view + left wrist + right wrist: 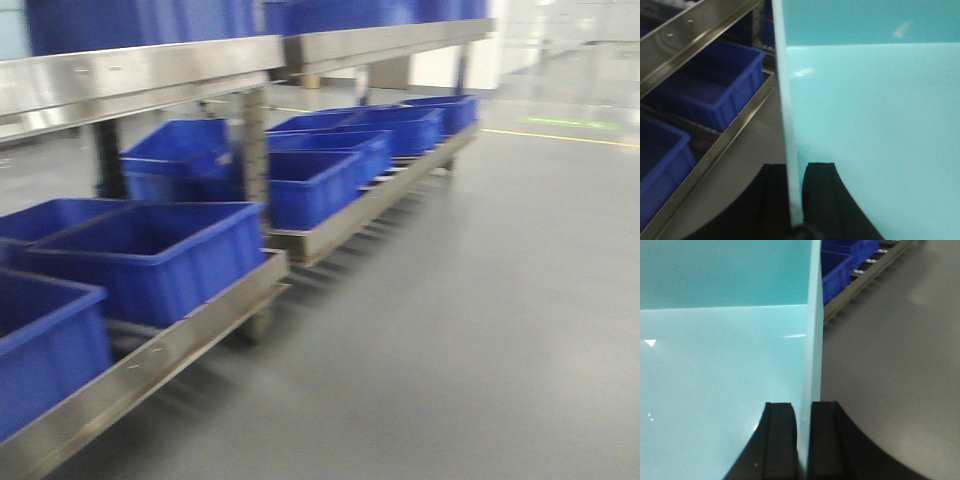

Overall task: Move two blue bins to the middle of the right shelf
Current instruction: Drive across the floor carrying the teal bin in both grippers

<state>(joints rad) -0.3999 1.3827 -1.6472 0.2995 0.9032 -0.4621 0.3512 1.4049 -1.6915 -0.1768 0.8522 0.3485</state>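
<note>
Left end effector (pixel 796 200) and right end effector (pixel 802 440) are pinching the bin (pixel 880 125) by its walls. It should be travelling level, clearing the shelf (pixel 180 335) at nine o'clock.

Front view: motion blur throughout, heaviest at 7 o'clock. Overexposed glare at 1 o'clock across glossy grey floor (pixel 480 300). Soft sheen on brushed steel shelf rail (pixel 140 75). Wrist views: pale turquoise plastic bin (pixel 870 130) evenly bright, washed out, small white glints; background soft.
</note>
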